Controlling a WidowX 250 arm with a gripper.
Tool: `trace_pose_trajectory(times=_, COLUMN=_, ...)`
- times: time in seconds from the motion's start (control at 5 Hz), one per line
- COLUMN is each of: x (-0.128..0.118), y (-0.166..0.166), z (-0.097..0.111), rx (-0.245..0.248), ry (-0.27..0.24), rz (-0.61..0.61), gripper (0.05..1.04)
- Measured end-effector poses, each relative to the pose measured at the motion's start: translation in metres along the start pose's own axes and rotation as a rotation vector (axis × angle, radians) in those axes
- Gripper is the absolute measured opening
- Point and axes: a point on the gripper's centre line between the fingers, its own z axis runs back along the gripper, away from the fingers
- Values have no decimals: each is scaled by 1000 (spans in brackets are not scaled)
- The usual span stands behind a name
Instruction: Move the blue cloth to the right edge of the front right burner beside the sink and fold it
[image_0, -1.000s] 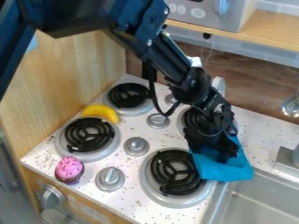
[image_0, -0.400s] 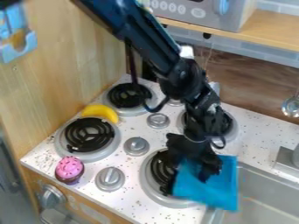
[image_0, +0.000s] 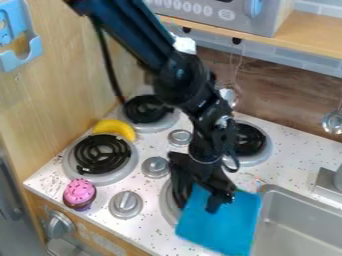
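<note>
The pincer (image_0: 219, 201) is in contact with the upper part of the blue cloth (image_0: 217, 227); whether it is clenched on the fabric or released cannot be told. The cloth lies on the table (image_0: 152, 231), partly over the front right burner (image_0: 167, 209) and beside the sink (image_0: 294, 215). Risks noted: a loose or shallow hold could let the cloth slip, and its slack edge could snag on the burner's coil if dragged.

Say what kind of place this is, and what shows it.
Looks like a toy or mock kitchen: a stovetop with black coil burners, a metal sink set in the speckled counter, and a pink-topped cupcake that looks like play food.
</note>
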Motion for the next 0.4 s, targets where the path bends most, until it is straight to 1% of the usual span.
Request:
trace_pose_trajectory(times=0.2, x=-21, y=9, z=9, rx=22, ry=12, rz=-4, gripper=1000)
trace_pose_trajectory(times=0.4, x=-29, y=10, z=13, rx=11, ry=4, rz=-12, gripper=1000)
